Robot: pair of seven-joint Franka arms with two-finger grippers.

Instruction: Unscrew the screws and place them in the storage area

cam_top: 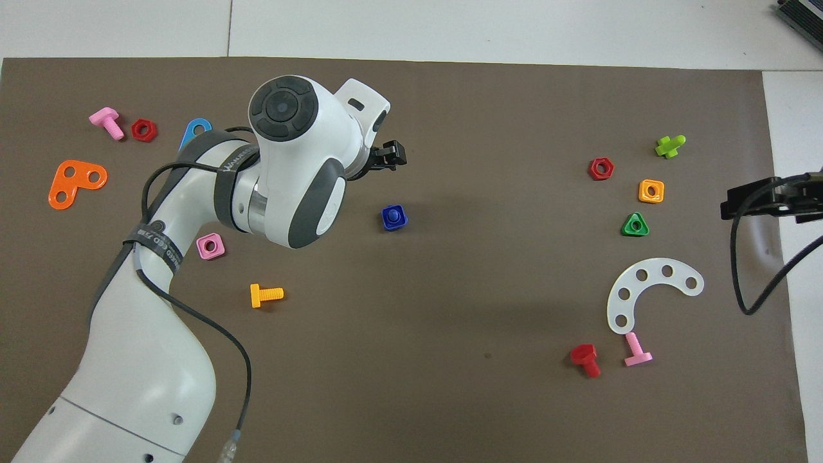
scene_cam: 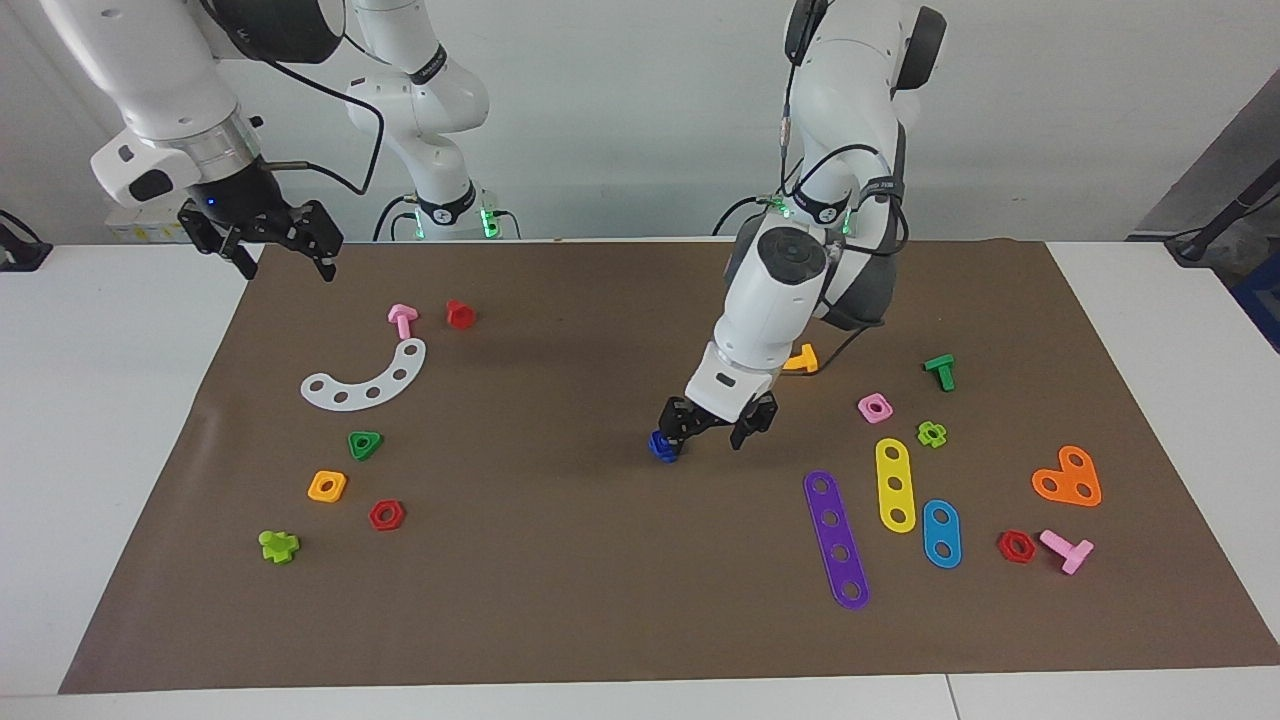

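Note:
A small blue piece (scene_cam: 663,445) lies on the brown mat near its middle; in the overhead view (cam_top: 393,217) it looks square with a rounded stub in its centre, and I cannot tell screw from nut. My left gripper (scene_cam: 712,432) hangs open well above it and a little to one side, with the piece outside the fingers, toward the right arm's end of the table. In the overhead view the arm hides most of this gripper (cam_top: 388,156). The storage area, around the white curved strip (scene_cam: 365,380) (cam_top: 649,289), is toward the right arm's end. My right gripper (scene_cam: 268,245) (cam_top: 759,199) waits open above the mat's edge there.
Around the strip lie a green triangular nut (scene_cam: 365,444), an orange nut (scene_cam: 327,486), a red nut (scene_cam: 386,515), a lime piece (scene_cam: 278,545), a pink screw (scene_cam: 402,320) and a red screw (scene_cam: 460,314). Purple (scene_cam: 836,540), yellow (scene_cam: 895,485) and blue (scene_cam: 941,533) strips lie toward the left arm's end.

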